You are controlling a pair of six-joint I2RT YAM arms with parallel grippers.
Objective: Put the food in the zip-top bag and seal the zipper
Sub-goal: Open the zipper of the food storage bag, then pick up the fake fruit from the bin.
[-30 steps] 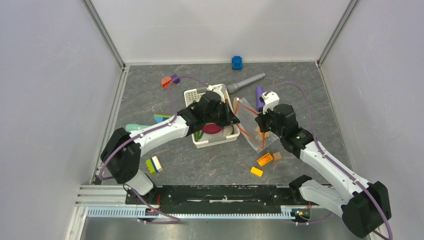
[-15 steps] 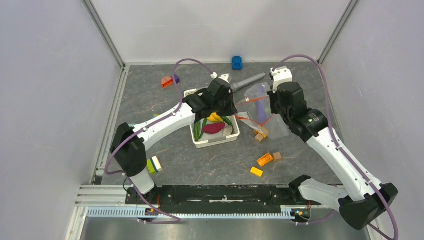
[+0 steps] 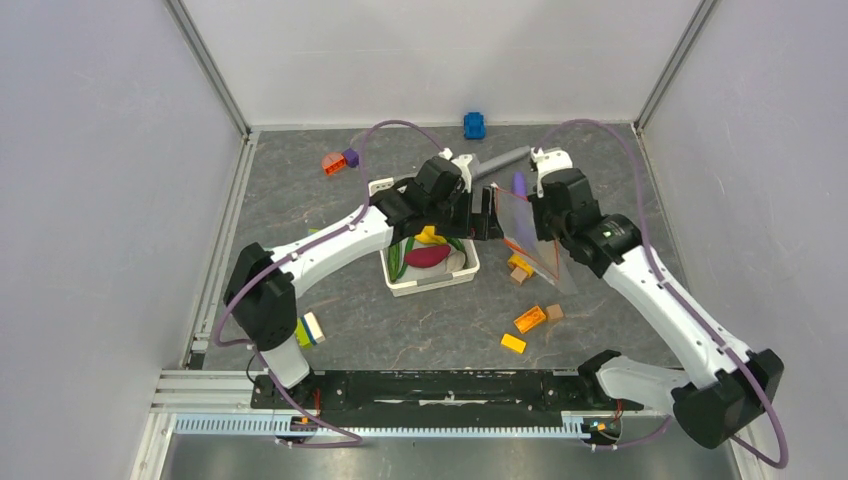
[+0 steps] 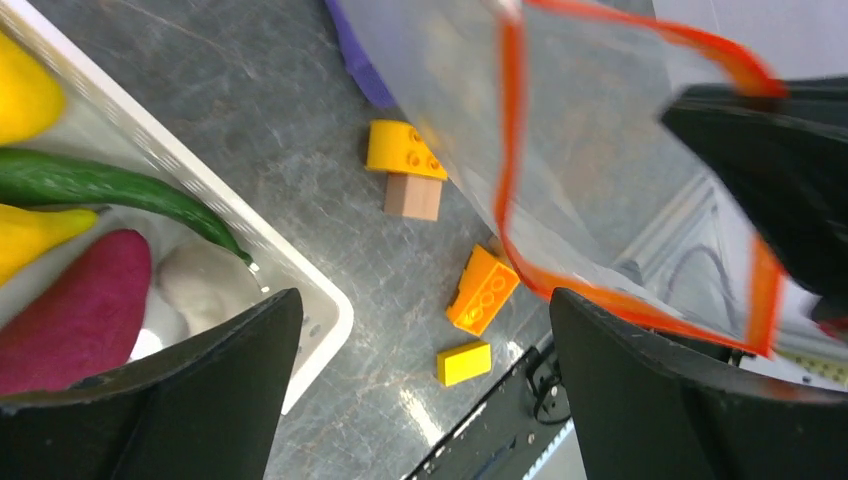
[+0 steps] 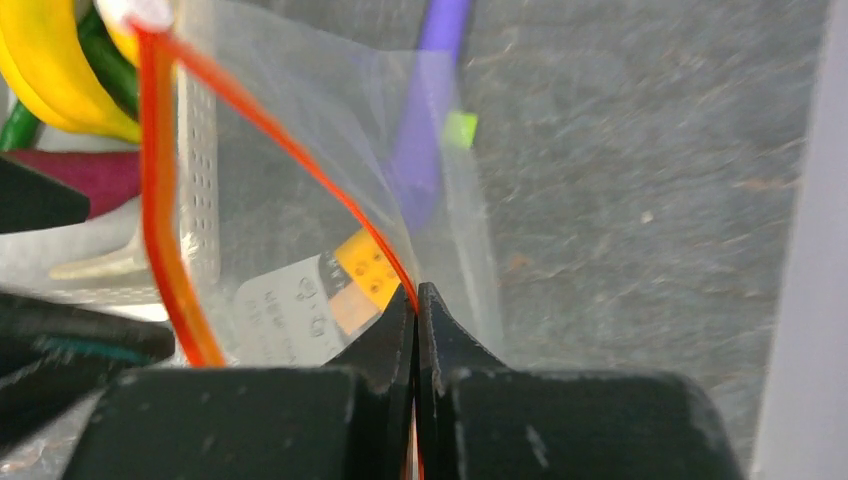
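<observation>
— Grippers?
— The right gripper (image 5: 416, 296) is pinched tight on the orange-red zipper strip (image 5: 155, 200) of the clear floppy plastic zip-top bag (image 5: 300, 130). The left gripper (image 4: 422, 305) gapes wide beside the bag.
— Around them?
— One long purple cylinder (image 4: 355, 60), three orange-yellow building blocks (image 4: 405, 148), two tan blocks (image 4: 413, 196).
— The food?
— In the white slotted plastic basket (image 4: 320, 325): two yellow banana pieces (image 4: 25, 95), three slim dark-green cucumbers (image 3: 397, 262), one purple-red sweet potato (image 4: 80, 310), one whitish piece (image 4: 200, 285).

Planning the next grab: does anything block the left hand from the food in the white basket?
Nothing visible does. The left hand is open above the edge of the basket, and the sweet potato and cucumber lie uncovered; the bag hangs clear of them.
</observation>
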